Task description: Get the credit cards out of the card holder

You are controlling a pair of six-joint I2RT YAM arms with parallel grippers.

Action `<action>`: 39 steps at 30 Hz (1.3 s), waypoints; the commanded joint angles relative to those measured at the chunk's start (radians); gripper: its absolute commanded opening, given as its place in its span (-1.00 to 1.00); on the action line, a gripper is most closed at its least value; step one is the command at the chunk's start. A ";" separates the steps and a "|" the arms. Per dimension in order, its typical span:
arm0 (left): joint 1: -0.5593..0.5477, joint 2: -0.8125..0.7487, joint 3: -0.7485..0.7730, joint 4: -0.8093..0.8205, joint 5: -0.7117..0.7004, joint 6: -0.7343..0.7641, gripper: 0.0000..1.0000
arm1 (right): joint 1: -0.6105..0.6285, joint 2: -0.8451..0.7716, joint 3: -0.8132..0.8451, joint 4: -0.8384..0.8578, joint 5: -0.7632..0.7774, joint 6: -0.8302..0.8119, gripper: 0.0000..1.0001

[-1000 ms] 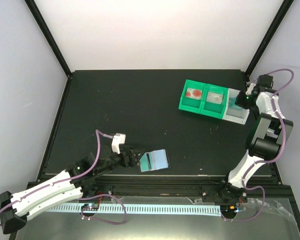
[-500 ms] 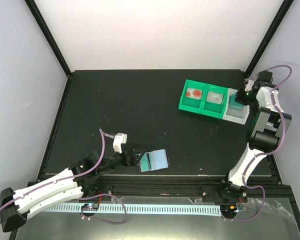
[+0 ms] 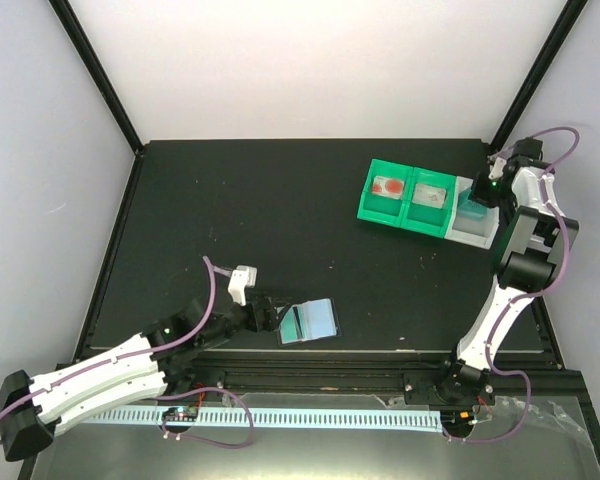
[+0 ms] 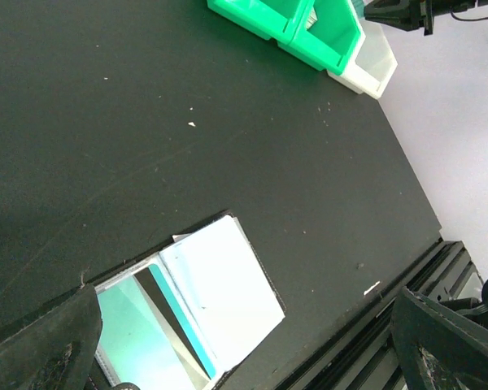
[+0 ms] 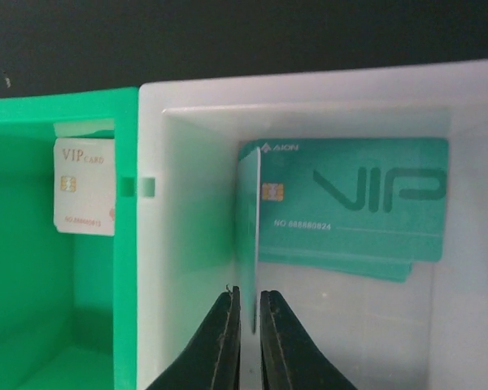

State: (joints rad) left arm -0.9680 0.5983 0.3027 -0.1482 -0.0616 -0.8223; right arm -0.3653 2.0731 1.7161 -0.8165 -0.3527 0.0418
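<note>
A black table (image 3: 230, 200) holds an open card holder (image 3: 310, 321) near its front edge, pale and teal inner faces up. The left gripper (image 3: 268, 312) sits just beside it, jaws spread wide, holding nothing. At the far right, the right gripper (image 5: 248, 296) reaches into the white end compartment of a green-and-white tray (image 5: 138, 244), jaws almost closed on 1 teal credit card (image 5: 248, 227) standing on edge. Other teal VIP cards (image 5: 354, 203) lie flat behind it, and 1 white VIP card (image 5: 84, 187) lies in the neighbouring green compartment.
</note>
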 commanded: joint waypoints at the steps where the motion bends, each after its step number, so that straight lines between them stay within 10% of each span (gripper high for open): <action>1: 0.007 0.020 0.050 0.030 -0.020 0.006 0.98 | -0.004 0.051 0.064 -0.023 0.034 0.008 -0.78; 29: 0.007 0.024 0.077 -0.044 -0.040 0.033 0.98 | 0.026 -0.015 0.036 0.049 0.248 0.266 -0.44; 39: 0.008 0.084 0.093 -0.060 -0.017 0.045 0.98 | 0.037 -0.148 -0.203 0.137 0.287 0.334 -0.98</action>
State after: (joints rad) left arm -0.9680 0.6807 0.3553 -0.1959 -0.0834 -0.7998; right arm -0.3309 1.9930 1.6005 -0.7570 -0.0982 0.3454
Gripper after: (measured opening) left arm 0.990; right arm 0.028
